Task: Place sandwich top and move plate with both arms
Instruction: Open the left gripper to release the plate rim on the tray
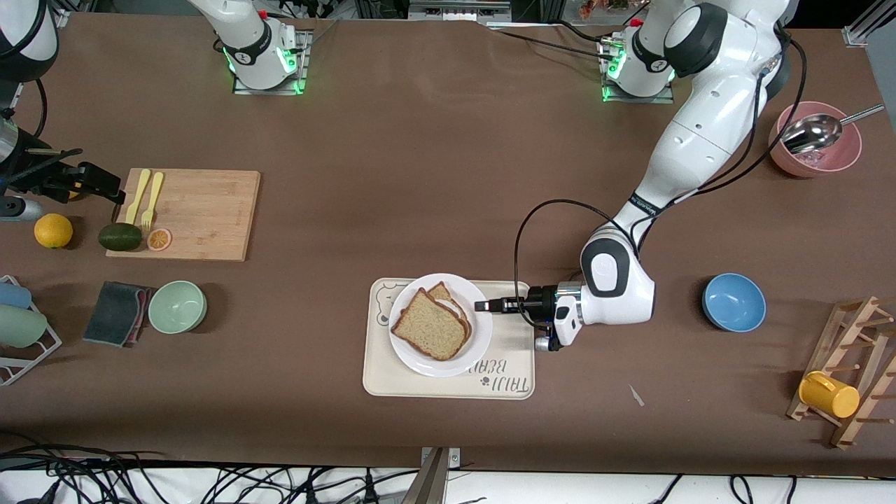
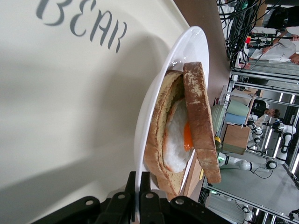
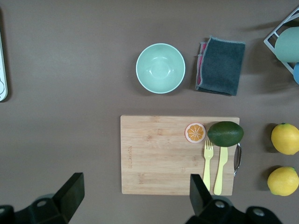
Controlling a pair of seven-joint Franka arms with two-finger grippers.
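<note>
**A:** Brown tabletop (image 1: pixel 434 175) fills the front view, robot bases along its top edge. What's on it?

**B:** A cream bear-printed tray (image 1: pixel 448 378) lies near the camera, with the plate (image 1: pixel 420 360) on it. The sandwich top (image 1: pixel 430 325) already rests on the darker slice (image 1: pixel 442 290), offset so that slice's corner peeks out. The left gripper (image 1: pixel 483 306) sits low at the plate's rim, on the side toward the left arm's end of the table.

**A:** And the right gripper?

**B:** The right gripper (image 1: pixel 84 183) hangs over the cutting board's (image 1: pixel 203 213) edge, near an avocado (image 1: pixel 120 236) and a lemon (image 1: pixel 53 230), well apart from the plate.

**A:** Left wrist view?

**B:** The fingers (image 2: pixel 145 198) are pinched together on the plate's rim (image 2: pixel 187 44). The top slice (image 2: pixel 201 121) leans over the fried egg (image 2: pixel 180 140) and the lower bread.

**A:** Right wrist view?

**B:** Fingertips (image 3: pixel 72 186) stand wide apart, holding nothing, above the board (image 3: pixel 159 154), the yellow fork (image 3: pixel 208 161) and a mint bowl (image 3: pixel 160 68).

**A:** So which step?

**B:** I'd judge the bread is placed and the plate move is nearly finished. Next, the left arm alone likely needs to shift the plate slightly on the tray and let go of the rim, gently so the loose slice doesn't slide.
</note>
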